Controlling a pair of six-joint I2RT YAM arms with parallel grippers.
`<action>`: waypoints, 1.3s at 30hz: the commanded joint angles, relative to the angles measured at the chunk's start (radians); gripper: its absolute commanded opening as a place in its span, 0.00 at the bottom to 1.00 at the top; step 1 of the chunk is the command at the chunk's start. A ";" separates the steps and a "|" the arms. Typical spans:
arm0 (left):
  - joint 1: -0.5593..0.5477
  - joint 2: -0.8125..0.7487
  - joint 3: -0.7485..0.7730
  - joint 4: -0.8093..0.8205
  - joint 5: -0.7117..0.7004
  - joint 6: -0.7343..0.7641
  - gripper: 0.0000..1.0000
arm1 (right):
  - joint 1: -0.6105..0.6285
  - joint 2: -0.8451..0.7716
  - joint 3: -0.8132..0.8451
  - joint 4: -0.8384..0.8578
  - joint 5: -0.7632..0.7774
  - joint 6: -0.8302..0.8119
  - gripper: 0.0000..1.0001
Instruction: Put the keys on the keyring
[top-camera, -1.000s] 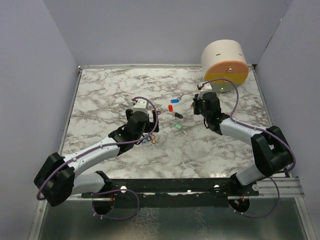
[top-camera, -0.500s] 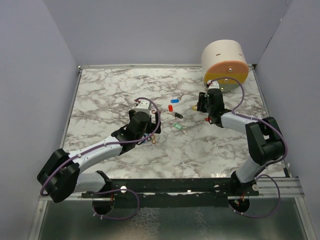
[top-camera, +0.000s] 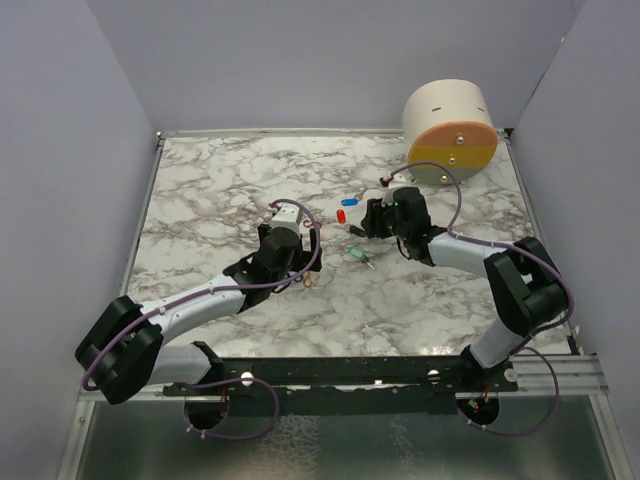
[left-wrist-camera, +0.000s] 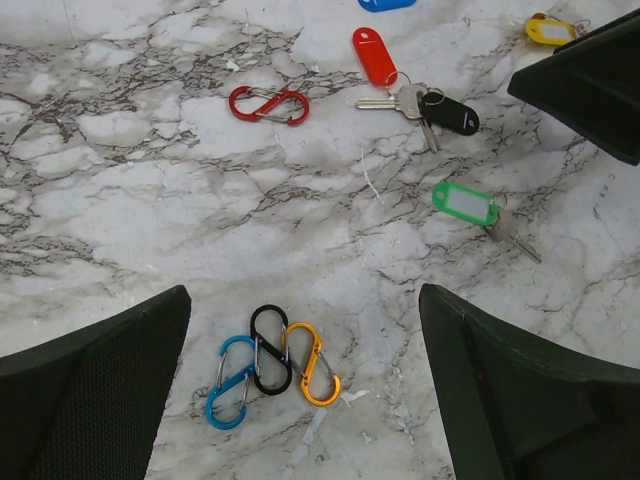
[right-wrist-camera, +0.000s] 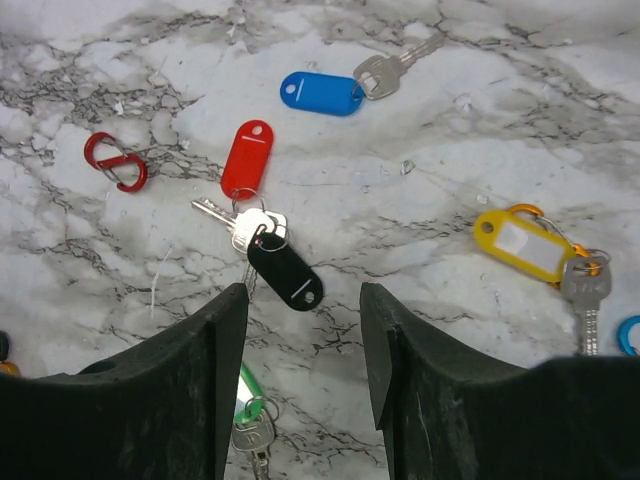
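Observation:
The keys lie mid-table: a red-tagged key (right-wrist-camera: 247, 158) and a black-tagged key (right-wrist-camera: 285, 272) joined together, a blue-tagged key (right-wrist-camera: 322, 92), a yellow-tagged key (right-wrist-camera: 522, 244) and a green-tagged key (right-wrist-camera: 245, 395). The keyring (left-wrist-camera: 270, 365) is a linked bunch of blue, black and orange loops on the marble; it also shows in the top view (top-camera: 303, 281). My left gripper (left-wrist-camera: 300, 400) is open and empty, its fingers either side of the keyring. My right gripper (right-wrist-camera: 300, 330) is open and empty, hovering just near of the black tag.
A single red loop (left-wrist-camera: 268, 104) lies apart, left of the red key. A large white roll with an orange and yellow face (top-camera: 450, 130) stands at the back right. Walls close in the marble table (top-camera: 220, 190) on three sides.
My right gripper has swung left from beside the roll to over the keys. My left gripper has barely shifted over the keyring.

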 joint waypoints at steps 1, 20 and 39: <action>0.000 0.000 -0.016 0.035 0.038 -0.020 0.99 | -0.002 0.084 0.056 0.032 -0.016 0.047 0.49; 0.000 -0.001 -0.036 0.061 0.049 -0.020 0.99 | -0.003 0.400 0.431 -0.093 0.067 0.215 0.44; 0.000 -0.017 -0.048 0.060 0.041 -0.015 0.99 | -0.009 0.485 0.510 -0.144 0.113 0.292 0.40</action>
